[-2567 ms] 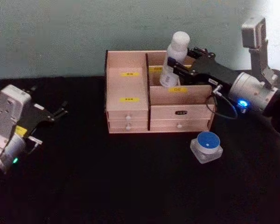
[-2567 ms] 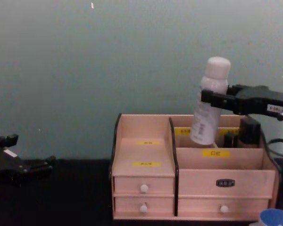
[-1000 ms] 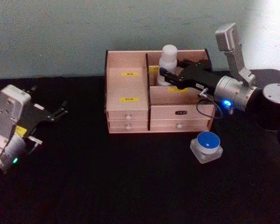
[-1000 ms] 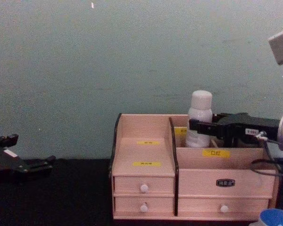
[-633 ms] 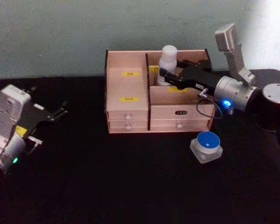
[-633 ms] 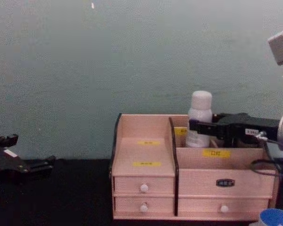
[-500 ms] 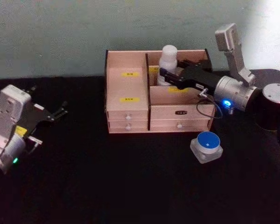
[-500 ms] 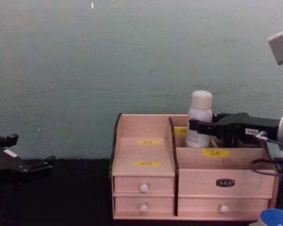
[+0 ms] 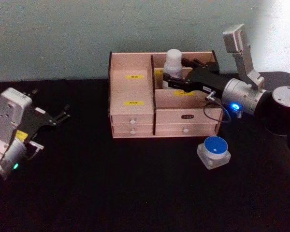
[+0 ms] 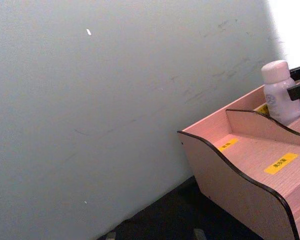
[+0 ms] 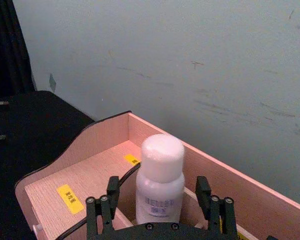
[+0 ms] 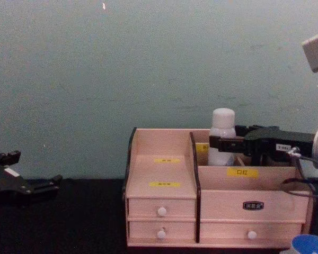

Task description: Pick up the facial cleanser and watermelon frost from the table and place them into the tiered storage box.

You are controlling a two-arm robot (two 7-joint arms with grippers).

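**Q:** Where is the facial cleanser relative to the right claw?

**A:** In the head view, the facial cleanser (image 9: 173,62) stands upright just right of centre in the upper half. It is in the back right compartment of the tiered storage box (image 9: 133,116), and its white cap rises above the box wall. The right claw (image 9: 176,72) reaches in from the right edge. Its fingers (image 11: 104,207) are spread to either side of the bottle. The right wrist view shows a gap on both sides, so the claw grips nothing.

**Q:** And the other item and arm?

**A:** The watermelon frost (image 9: 214,151), with its blue lid, sits on the worktop (image 9: 111,188) at lower right. It is just in front of the box's right corner and apart from it. The left claw (image 9: 64,115) hangs at the far left edge, well away from the box. Its two prongs are parted and empty.

**Q:** What about the surroundings?

**A:** The worktop is black. A plain pale grey-green wall (image 9: 63,34) stands close behind the box.
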